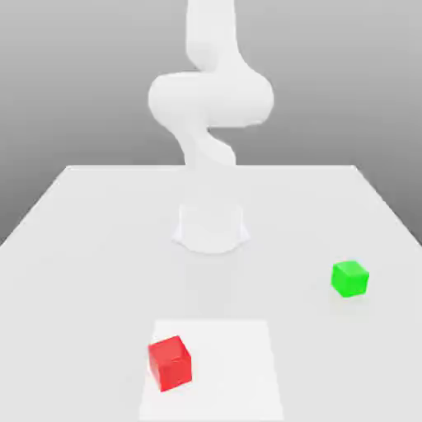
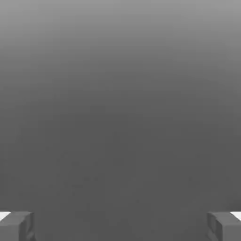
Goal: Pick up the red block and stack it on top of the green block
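Ok so progress check: basically 0% done tbh. Red block (image 1: 170, 363) is down on the pale square (image 1: 235, 371), at that square's 9 o'clock side in the ext. view (12 = far side of the table (image 1: 82, 255)), w/ one corner turned toward the cam. Can't tell if its outer edge hangs over the square's border or not. Green block (image 1: 350, 279) is on the table itself, well apart, approx 2 o'clock from the red one, w/ nothing on top of it. Tool (image 2: 120, 226) is open, fingers wide apart w/ nothing btwn them, so no grip on anything. What's left is the whole job: get over red, go down, close, lift, carry toward 2 o'clock, set it on green, let go, back off. Other stuff around: arm (image 1: 211, 95) rises at the far side, its base (image 1: 211, 231) w/ green at approx 4 o'clock from it & red btwn 6 and 7. I don't see anything standing btwn the 2 blocks, so the carry looks easy imo. The square looks flat, so prob no obstacle either, just don't scrape it on the way down. Main thing I'd watch is red's angle: the tool prob needs a bit of twist to match its faces, otherwise it could grab corners & spin the block. Also FYI green looks abt the same size, so not much margin for a sloppy drop; center it b4 release.
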